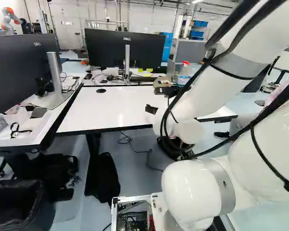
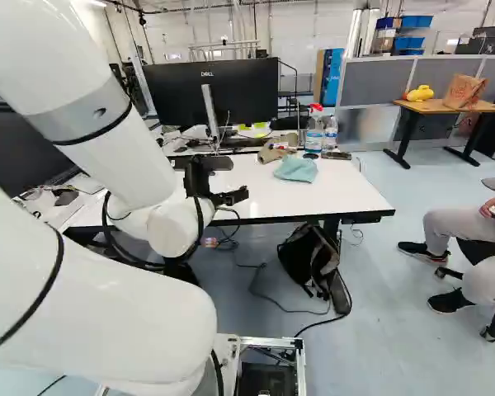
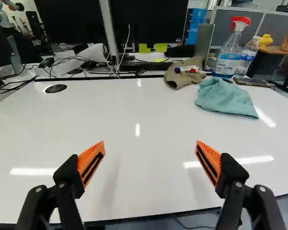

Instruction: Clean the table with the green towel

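- Green towel (image 3: 225, 97) was seen crumpled on the white table (image 3: 134, 143), well ahead of the gripper (image 3: 150, 160), whose fingers were spread wide and empty.
- In the right base view, it lay near the far edge; an early or finished stage could not be told.

White arm (image 1: 231, 110) fills right half of left base view, blocking the far right of the white worktop (image 1: 111, 108). Black monitor (image 1: 124, 48) at worktop's far edge, second monitor (image 1: 19, 65) on left desk. Black backpack (image 1: 102, 178) on floor under worktop.
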